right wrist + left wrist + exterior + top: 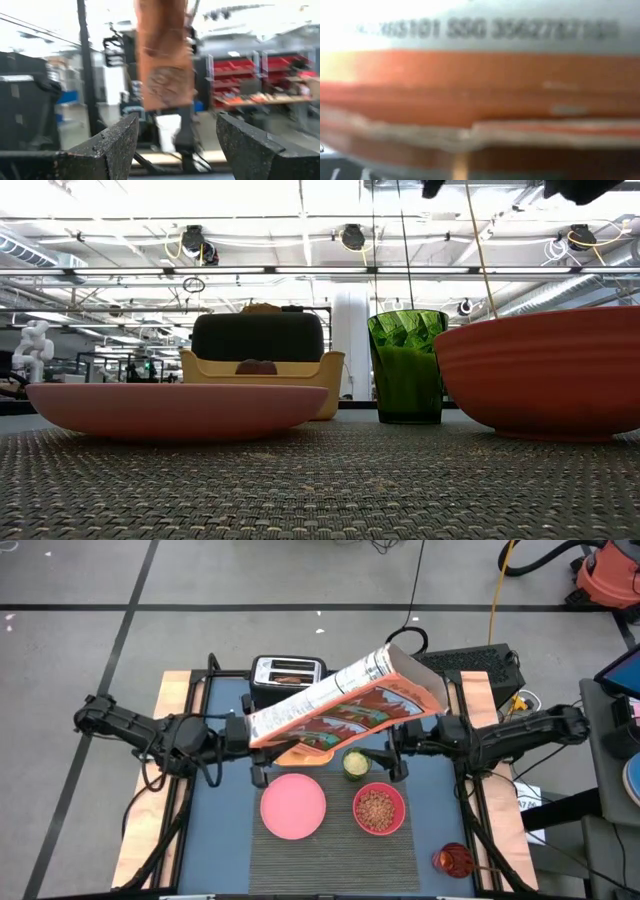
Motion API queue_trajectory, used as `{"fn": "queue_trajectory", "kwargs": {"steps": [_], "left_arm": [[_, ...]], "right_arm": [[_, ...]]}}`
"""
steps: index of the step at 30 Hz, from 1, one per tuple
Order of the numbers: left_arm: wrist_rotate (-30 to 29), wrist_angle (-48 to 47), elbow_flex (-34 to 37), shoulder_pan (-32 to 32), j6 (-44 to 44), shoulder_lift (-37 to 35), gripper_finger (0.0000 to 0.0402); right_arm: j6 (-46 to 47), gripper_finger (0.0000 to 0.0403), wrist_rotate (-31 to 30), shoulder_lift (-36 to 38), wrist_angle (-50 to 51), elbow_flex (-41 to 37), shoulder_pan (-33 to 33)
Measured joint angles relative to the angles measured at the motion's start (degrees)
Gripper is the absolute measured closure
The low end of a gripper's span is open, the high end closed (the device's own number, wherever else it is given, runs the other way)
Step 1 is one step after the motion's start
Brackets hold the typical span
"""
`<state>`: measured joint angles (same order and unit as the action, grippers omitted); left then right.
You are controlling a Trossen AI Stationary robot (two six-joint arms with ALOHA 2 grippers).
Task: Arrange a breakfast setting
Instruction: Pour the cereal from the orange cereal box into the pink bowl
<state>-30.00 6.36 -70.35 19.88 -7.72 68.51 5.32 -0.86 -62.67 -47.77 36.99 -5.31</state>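
Spanning the middle of the high view, the orange-red cereal box [345, 700] hangs in the air above the desk [180, 690], tilted, its grey printed side panel facing up and its picture face turned toward six o'clock. One end sits near nine o'clock by the left arm; the other end rises toward one o'clock. In the left wrist view the box [480, 100] fills the picture, grey panel with printed code above an orange band.

On the dark grey ribbed placemat [330, 850] the round pink plate [293, 806] lies at about seven o'clock of the box, bare. The pink bowl [379, 808] sits just beside it at three o'clock, holding brown cereal. A green cup [356, 763] stands between bowl and box. A toaster [287, 671] stands at twelve o'clock.

The left hand [240, 733] reaches in level from nine o'clock and meets the box's lower end; its jaws stand part-way apart, apparently clamped on that end. The right hand [397, 745] comes in level from three o'clock beneath the box. Its fingers [112, 145] stand apart with nothing between them, the box [165, 55] well beyond.
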Motion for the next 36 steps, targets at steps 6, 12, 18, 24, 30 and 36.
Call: {"fn": "queue_trajectory", "kwargs": {"steps": [6,12,18,24,30,36], "left_arm": [[0.09,2.04,0.0,-0.11,-1.15,0.88,0.0215],[1.05,3.76,0.0,0.07,-1.16,1.79,0.0215],[2.01,4.91,-0.04,-0.11,-0.44,3.26,0.0215],[2.1,6.18,-0.04,-0.47,0.34,5.57,0.0215],[2.54,7.03,-0.02,-1.22,1.02,7.69,0.0215],[2.44,7.49,-0.02,-1.96,2.41,9.22,0.0215]], "right_arm": [[3.3,0.0145,4.04,-6.31,-14.14,0.0,-0.04],[4.48,0.0145,3.95,-10.77,-22.18,0.0,-0.01],[3.95,0.0145,3.97,-13.13,-24.95,0.0,-0.01],[2.58,0.0145,4.22,-13.23,-25.04,0.0,-0.04],[2.56,0.0145,6.71,-13.21,-27.89,0.0,-0.06],[2.58,0.0145,6.7,-13.21,-29.67,0.0,-0.04]]}}
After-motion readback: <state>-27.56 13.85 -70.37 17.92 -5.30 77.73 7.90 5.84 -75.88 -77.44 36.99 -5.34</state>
